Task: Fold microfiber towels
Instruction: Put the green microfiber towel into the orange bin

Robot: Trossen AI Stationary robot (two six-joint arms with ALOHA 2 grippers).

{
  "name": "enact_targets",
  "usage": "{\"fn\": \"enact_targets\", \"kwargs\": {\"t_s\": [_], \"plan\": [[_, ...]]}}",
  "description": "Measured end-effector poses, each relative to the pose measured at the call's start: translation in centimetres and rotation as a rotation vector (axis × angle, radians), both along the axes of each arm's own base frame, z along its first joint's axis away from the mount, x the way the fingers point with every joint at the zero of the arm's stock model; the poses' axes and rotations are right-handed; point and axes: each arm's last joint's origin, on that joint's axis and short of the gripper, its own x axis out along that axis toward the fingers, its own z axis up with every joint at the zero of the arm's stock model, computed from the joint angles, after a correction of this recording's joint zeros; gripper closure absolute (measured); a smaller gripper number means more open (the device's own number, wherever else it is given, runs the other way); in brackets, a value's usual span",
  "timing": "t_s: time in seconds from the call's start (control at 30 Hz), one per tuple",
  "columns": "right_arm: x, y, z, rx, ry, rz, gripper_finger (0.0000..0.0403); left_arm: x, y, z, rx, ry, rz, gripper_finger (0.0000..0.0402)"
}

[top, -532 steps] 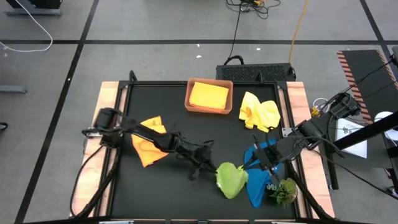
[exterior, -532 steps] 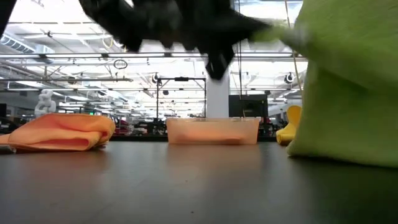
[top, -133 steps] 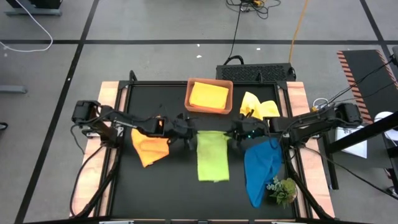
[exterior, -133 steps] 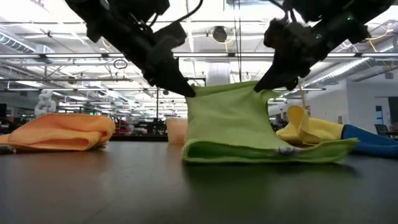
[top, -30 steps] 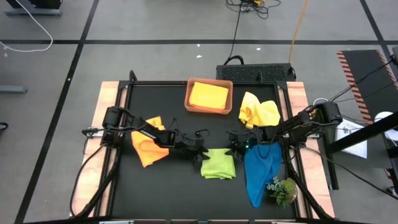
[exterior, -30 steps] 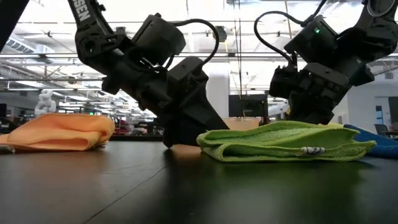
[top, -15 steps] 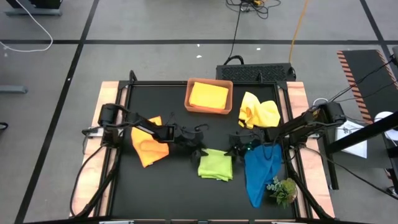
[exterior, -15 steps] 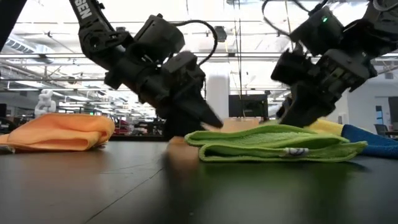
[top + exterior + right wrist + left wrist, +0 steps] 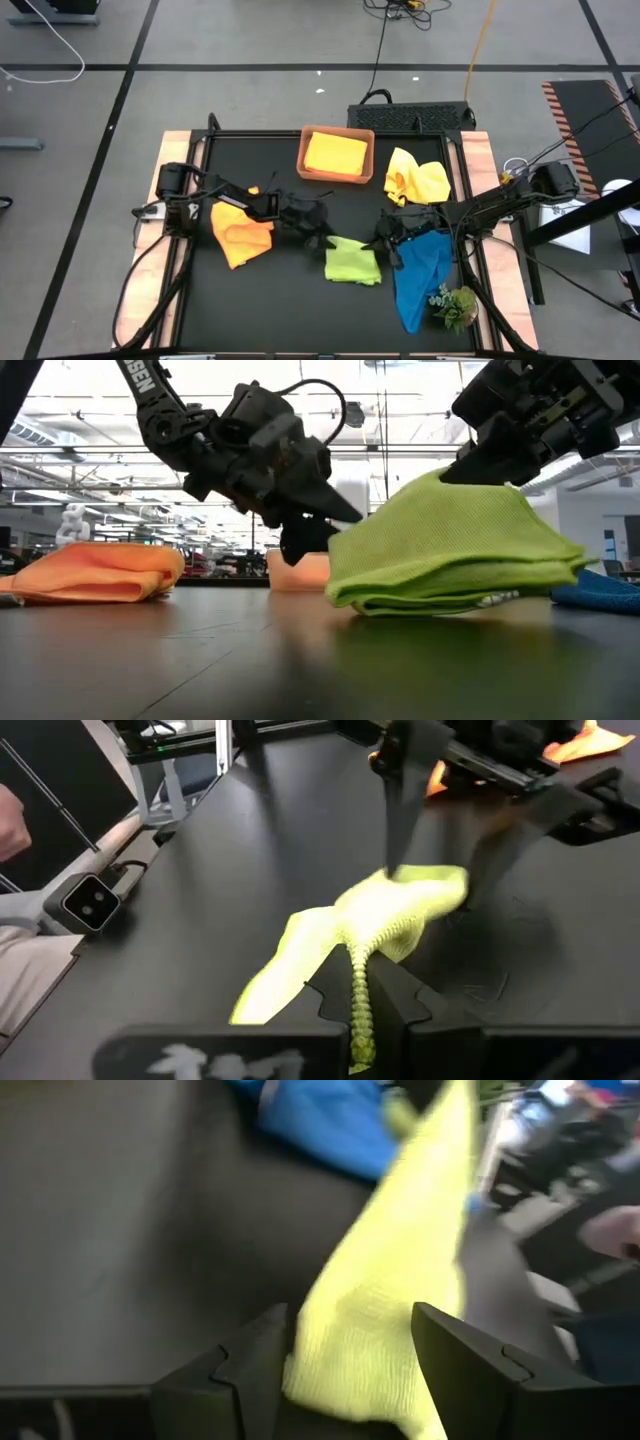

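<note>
Jaws of the right gripper [image 9: 385, 238] are clamped on the right-hand edge of the folded lime green towel [image 9: 352, 261], pinching it up into a peak; from table height that side rises while the bottom layers rest on the black worktop [image 9: 280, 310]. Jaws of the left gripper [image 9: 322, 243] stand apart around the towel's opposite, left-hand corner, with cloth lying between the two fingers; whether they press it I cannot tell.

Seen from above, the lime green towel sits near the middle of the worktop, slightly toward the front. Just to its right lies the blue towel [image 9: 420, 272], its edge almost touching, with a small green plant sprig [image 9: 455, 306] at the front right corner. An orange towel [image 9: 240, 232] lies bunched at the left, under the left arm. A crumpled yellow towel [image 9: 418, 180] sits at the back right, and a folded yellow towel [image 9: 334, 154] fills the terracotta tray [image 9: 304, 151] at the back centre.

Bare black surface spreads across the front left and front centre.
</note>
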Motion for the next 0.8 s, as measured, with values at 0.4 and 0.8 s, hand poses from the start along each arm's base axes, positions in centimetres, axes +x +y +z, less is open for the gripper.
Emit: {"fn": "enact_targets", "kwargs": {"t_s": [0.4,0.8], "plan": [[-0.1,-0.1,-0.2,-0.026,0.023,-0.044,0.0402,0.0,-1.1,0.1,0.052,-0.032,-0.078,0.0252],[-0.1,-0.6,-0.5,-0.052,0.051,-0.154,0.0403,-0.6,0.4,0.1,0.04,0.055,-0.036,0.039]]}}
